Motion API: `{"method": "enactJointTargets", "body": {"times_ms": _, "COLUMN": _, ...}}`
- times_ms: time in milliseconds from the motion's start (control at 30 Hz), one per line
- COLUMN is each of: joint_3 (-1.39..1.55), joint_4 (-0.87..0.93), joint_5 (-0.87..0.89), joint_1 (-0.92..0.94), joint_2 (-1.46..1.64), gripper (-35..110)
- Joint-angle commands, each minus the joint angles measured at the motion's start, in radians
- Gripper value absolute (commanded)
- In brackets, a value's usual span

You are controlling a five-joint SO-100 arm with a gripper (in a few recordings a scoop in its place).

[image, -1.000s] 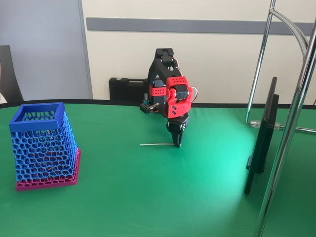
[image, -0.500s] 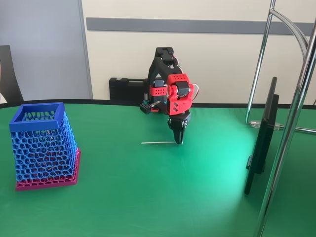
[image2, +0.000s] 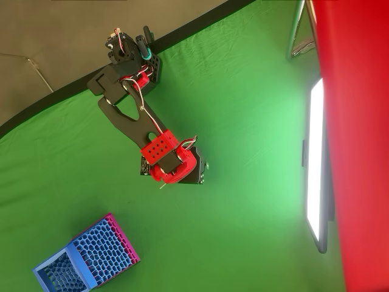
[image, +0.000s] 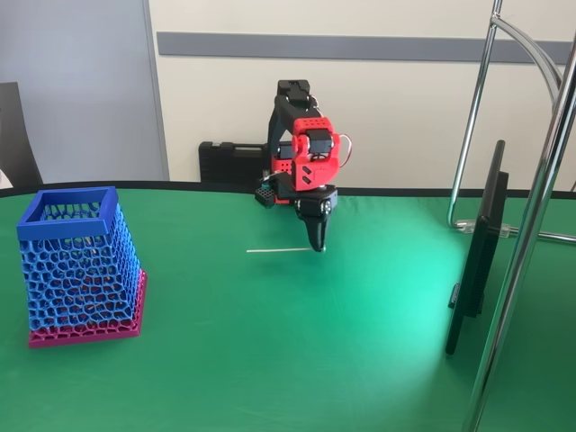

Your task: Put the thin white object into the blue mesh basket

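Since the earlier frame: gripper risen and shifted slightly left, carrying the thin white object clear of the green table. Jaws pinched on the strand's right end; long axis near horizontal, free tip pointing frame-left, mid-frame. Blue mesh basket stands well apart, lower left.

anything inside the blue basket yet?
Nothing visible inside the blue basket; through the mesh only the pink base shows, though its floor is partly screened. The white strand is held at one end by the gripper, above the green table.
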Motion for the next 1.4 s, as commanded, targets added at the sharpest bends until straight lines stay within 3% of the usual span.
{"method": "enactJointTargets", "body": {"times_ms": 0, "joint_3": -0.012, "joint_4": 0.005, "joint_5": -0.032, "joint_1": 0.035, "joint_2": 0.071, "gripper": 4}}
{"method": "enactJointTargets", "body": {"times_ms": 467, "joint_3": -0.175, "joint_4": -0.017, "joint_5": -0.25, "joint_1": 0.258, "joint_2": 0.091, "gripper": 5}}
{"method": "enactJointTargets", "body": {"times_ms": 867, "joint_3": -0.213, "joint_4": -0.256, "joint_5": -0.494, "joint_1": 0.377, "joint_2": 0.143, "gripper": 6}}
{"method": "enactJointTargets", "body": {"times_ms": 1367, "joint_3": -0.262, "joint_4": -0.316, "joint_5": -0.612, "joint_1": 0.454, "joint_2": 0.19, "gripper": 4}}
